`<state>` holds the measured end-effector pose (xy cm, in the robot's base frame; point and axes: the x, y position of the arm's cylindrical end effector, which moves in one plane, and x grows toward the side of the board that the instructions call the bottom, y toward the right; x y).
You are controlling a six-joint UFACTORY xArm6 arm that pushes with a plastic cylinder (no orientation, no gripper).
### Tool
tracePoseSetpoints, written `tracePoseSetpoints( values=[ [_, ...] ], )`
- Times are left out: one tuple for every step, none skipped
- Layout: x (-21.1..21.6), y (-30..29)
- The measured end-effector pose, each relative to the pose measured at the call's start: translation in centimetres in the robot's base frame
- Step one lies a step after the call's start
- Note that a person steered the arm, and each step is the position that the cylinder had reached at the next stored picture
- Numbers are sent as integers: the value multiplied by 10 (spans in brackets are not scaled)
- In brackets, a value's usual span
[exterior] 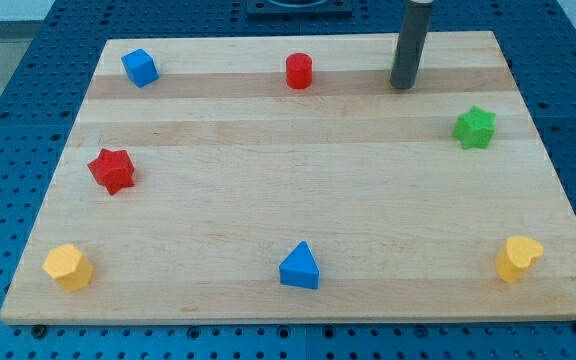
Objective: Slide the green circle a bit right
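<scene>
The only green block in full view is a green star (475, 127) near the board's right edge; the green circle is mostly hidden behind my tip. My tip (402, 86) rests on the board near the view's top, up and to the left of the green star and well apart from it. A red cylinder (299, 71) stands to the left of my tip, with a clear gap between them.
A blue cube (140, 67) sits at the top left and a red star (112, 170) at the left. Along the bottom are a yellow hexagon (68, 267), a blue triangle (299, 267) and a yellow heart (518, 258). The wooden board (288, 200) lies on a blue pegboard.
</scene>
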<state>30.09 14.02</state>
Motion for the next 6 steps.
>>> tracePoseSetpoints(
  values=[
    [6,-3],
    [6,-42],
    [6,-44],
    [-36,-44],
    [-37,-44],
    [-38,-34]
  ],
)
